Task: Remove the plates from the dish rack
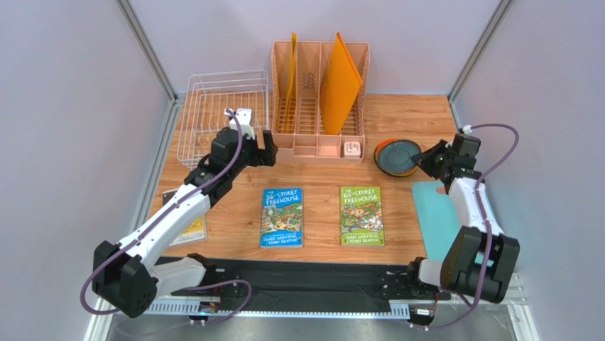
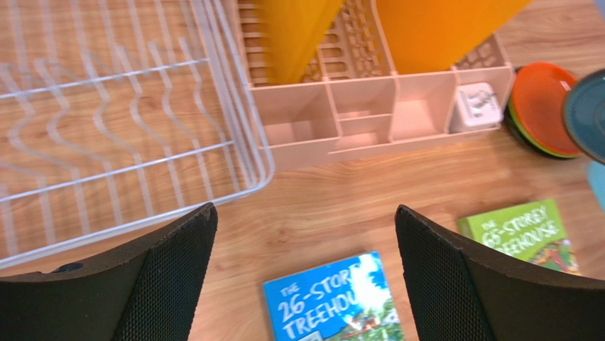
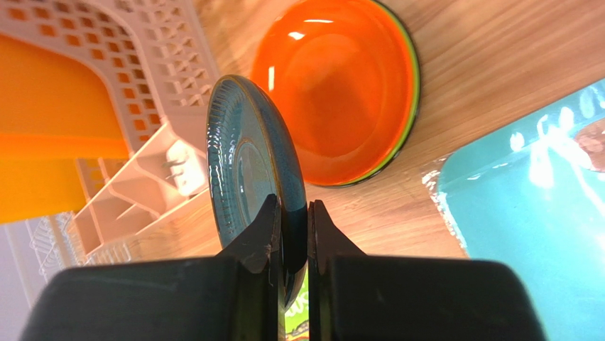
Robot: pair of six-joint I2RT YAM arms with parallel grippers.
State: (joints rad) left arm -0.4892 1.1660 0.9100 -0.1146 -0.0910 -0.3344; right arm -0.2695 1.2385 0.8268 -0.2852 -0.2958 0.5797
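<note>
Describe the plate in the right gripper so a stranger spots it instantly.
Find the peach slotted organizer at the back. Right of it lies a stack topped by an orange plate. Above it, the right gripper pinches the rim of a dark teal plate, the only one not stacked.

Setup's basically a wood-grain table point(image 1: 405, 121) boxed in by plain pale grey walls point(image 1: 64, 106) on the left, back and right, with silver metal posts point(image 1: 145, 46) running up the two back corners. A black strip point(image 1: 312, 284) covers the table's near edge. Lighting's soft and even.
</note>
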